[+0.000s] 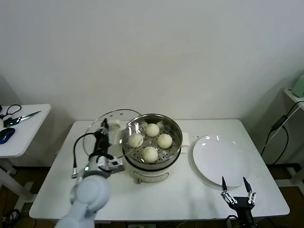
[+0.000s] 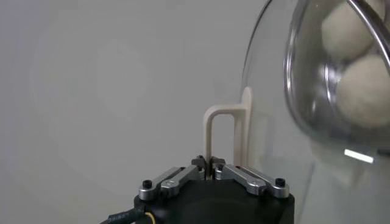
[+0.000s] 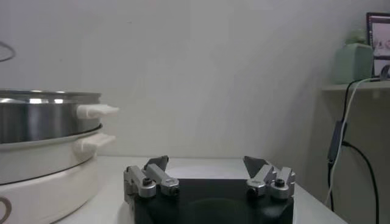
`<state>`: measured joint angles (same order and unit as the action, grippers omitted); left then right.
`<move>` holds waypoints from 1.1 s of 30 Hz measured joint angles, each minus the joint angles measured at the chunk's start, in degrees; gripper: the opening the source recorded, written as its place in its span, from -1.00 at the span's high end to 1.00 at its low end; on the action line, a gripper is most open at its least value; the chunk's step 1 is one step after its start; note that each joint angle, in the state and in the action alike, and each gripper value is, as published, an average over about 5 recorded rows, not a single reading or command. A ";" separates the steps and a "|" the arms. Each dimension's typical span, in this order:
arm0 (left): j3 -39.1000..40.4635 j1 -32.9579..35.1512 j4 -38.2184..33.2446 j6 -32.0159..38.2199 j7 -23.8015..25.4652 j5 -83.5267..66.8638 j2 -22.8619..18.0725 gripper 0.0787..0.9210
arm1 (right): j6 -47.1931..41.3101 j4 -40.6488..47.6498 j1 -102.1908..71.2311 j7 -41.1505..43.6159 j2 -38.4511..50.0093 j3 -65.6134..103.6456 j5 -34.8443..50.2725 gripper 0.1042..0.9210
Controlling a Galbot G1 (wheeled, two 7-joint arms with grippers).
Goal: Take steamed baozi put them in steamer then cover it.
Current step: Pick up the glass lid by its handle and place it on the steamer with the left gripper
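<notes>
The steamer [image 1: 142, 167] stands mid-table with its steel pot uncovered, and several off-white baozi [image 1: 152, 129] lie on its perforated tray. Just left of the pot, the clear glass cover [image 1: 114, 118] is held about level, lifted off the table. My left gripper [image 1: 103, 127] is shut on the cover's cream knob handle [image 2: 222, 131]; in the left wrist view the glass [image 2: 274, 122] fills one side and baozi [image 2: 365, 85] show through it. My right gripper [image 1: 236, 187] hangs open and empty at the table's front right, [image 3: 207, 163] with the steamer [image 3: 42, 122] off to one side.
A flat white plate [image 1: 221, 159] lies bare to the right of the steamer. A small side table [image 1: 28, 137] at far left carries scissors [image 1: 21, 117] and a blue mouse [image 1: 5, 135]. A shelf with hanging cables [image 1: 278, 124] stands at far right.
</notes>
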<state>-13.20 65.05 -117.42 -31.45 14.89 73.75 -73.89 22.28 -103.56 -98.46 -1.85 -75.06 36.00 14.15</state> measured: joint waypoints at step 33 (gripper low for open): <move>12.94 -5.45 17.03 -1.89 -0.63 23.58 -18.28 0.86 | 3.22 1.39 -0.98 -0.91 0.35 0.41 0.57 -0.76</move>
<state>-0.26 59.60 -100.40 -33.34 14.27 97.33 -92.17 25.50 -102.17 -99.44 -2.76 -74.71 36.41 14.73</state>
